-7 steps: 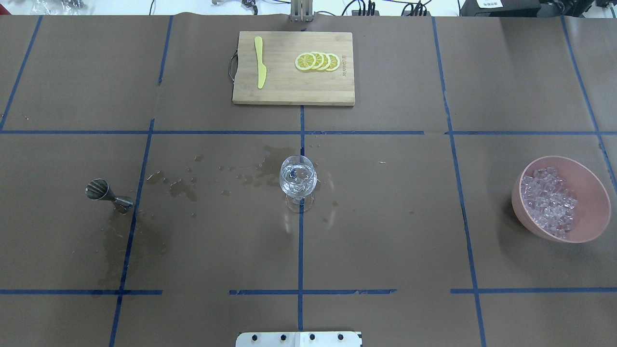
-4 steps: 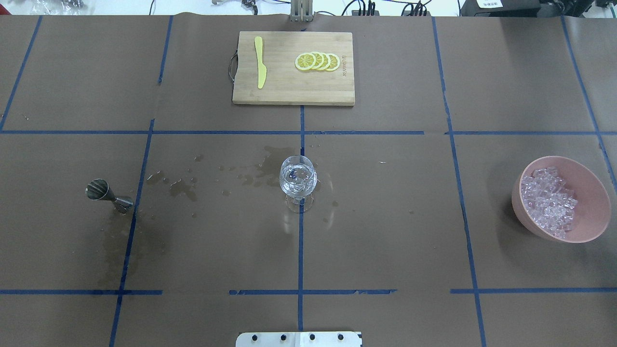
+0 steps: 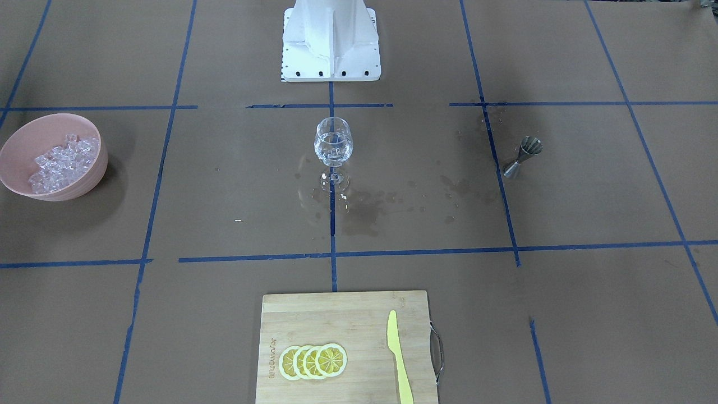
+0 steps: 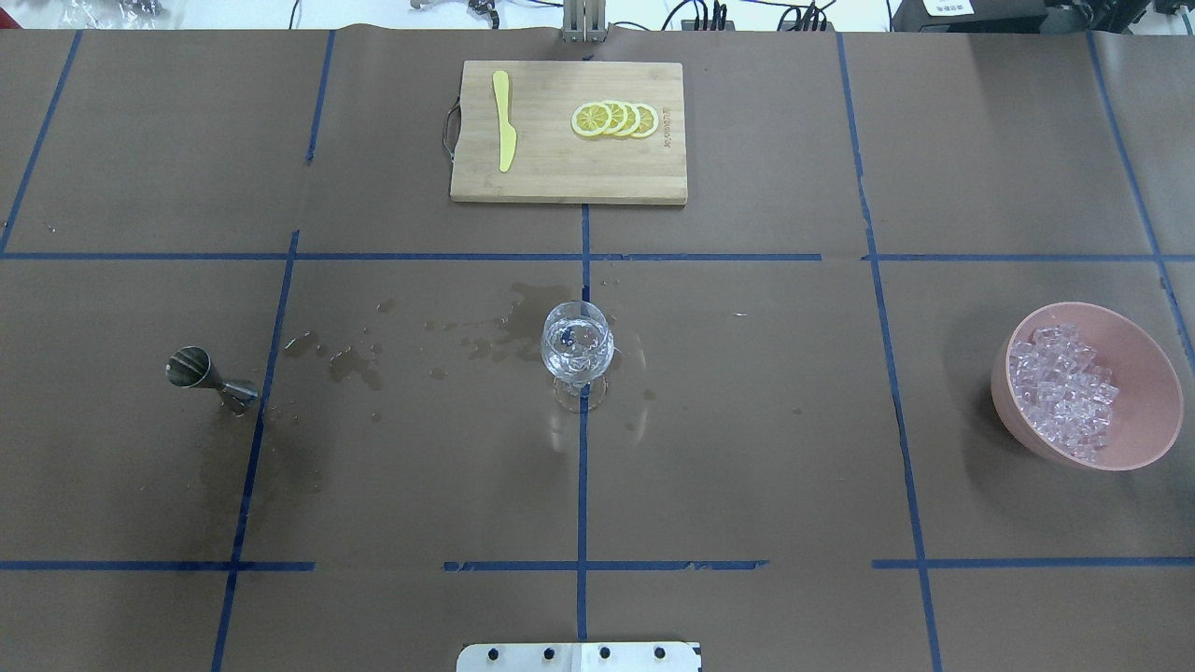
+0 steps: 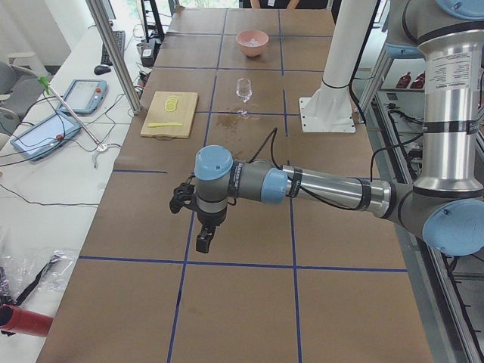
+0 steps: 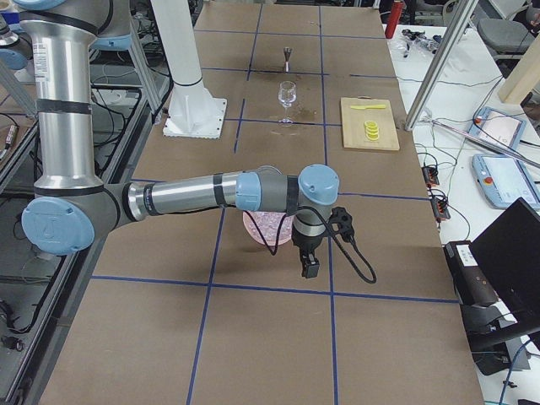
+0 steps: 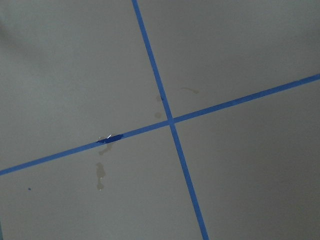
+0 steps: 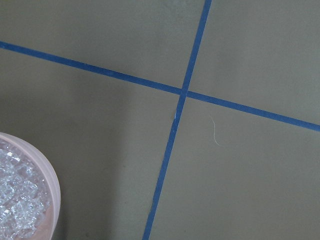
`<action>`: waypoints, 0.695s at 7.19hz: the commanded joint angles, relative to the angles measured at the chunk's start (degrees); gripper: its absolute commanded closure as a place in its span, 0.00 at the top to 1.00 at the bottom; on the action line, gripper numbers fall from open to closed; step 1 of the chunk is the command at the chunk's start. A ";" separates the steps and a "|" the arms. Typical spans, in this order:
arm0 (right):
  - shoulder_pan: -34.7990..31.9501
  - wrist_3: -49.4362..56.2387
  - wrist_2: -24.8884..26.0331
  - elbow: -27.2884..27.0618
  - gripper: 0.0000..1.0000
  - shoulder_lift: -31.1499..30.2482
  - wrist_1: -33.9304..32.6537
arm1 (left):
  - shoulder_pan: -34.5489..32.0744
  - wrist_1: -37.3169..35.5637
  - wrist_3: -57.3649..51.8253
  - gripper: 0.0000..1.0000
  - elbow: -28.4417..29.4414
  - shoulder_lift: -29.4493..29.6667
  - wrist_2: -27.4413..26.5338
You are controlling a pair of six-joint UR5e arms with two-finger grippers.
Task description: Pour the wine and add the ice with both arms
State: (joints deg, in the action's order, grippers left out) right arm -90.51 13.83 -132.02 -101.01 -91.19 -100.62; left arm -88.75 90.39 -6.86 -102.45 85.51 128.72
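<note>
Hanging far from the wine glass (image 4: 577,349) are the left gripper (image 5: 203,243) and right gripper (image 6: 310,269); spread or closed, I can't tell.

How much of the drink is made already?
Only part, it seems. The glass holds some clear wine. The jigger stands on the table. The left claw and right claw hang away from the glass, so nothing is under way. The ice is still left to add.

Bare paper (image 7: 240,170) spreads below the left gripper (image 5: 203,243); a pink bowl (image 8: 52,187) of ice (image 8: 17,200) stands just beside the right gripper (image 6: 310,269).
</note>
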 commanded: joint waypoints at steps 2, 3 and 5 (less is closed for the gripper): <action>-4.15 -0.12 -4.29 2.39 1.00 -1.27 0.51 | 0.15 0.05 0.62 1.00 4.53 0.10 2.83; -4.33 -0.20 -4.38 2.83 1.00 -1.62 0.51 | 0.15 0.14 2.54 1.00 4.89 0.19 2.85; -4.33 -0.81 -3.95 3.45 1.00 -1.80 0.51 | 0.15 0.23 8.25 1.00 4.89 0.19 6.59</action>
State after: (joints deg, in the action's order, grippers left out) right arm -94.75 13.51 -136.16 -98.04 -92.87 -100.11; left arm -88.60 90.57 -1.41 -97.69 85.67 132.62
